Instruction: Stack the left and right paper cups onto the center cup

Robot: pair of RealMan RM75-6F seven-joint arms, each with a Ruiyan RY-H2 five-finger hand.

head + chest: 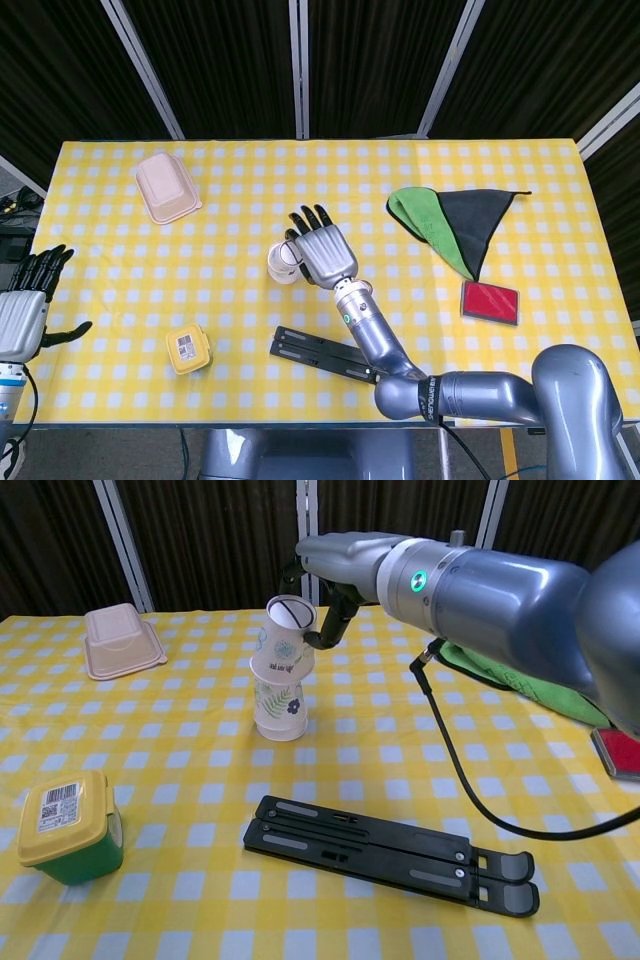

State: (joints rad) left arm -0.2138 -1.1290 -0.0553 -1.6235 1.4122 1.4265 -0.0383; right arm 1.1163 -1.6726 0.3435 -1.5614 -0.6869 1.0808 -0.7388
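An upside-down paper cup with a leaf print point(279, 708) stands near the middle of the yellow checked table point(150, 710). My right hand point(335, 575) holds a second upside-down paper cup point(283, 638) by its side. That cup is tilted, and its open rim overlaps the top of the standing cup. In the head view the held cup shows to the left of the right hand point(322, 250) and covers most of the standing cup point(281, 264). My left hand point(24, 310) hovers at the table's left edge, fingers apart and holding nothing.
A beige lidded box point(122, 640) sits at the back left. A yellow-lidded green tub point(68, 825) stands at the front left, and a black folding stand point(390, 852) lies in front of the cups. A green and black cloth point(450, 220) and a red card point(490, 302) lie to the right.
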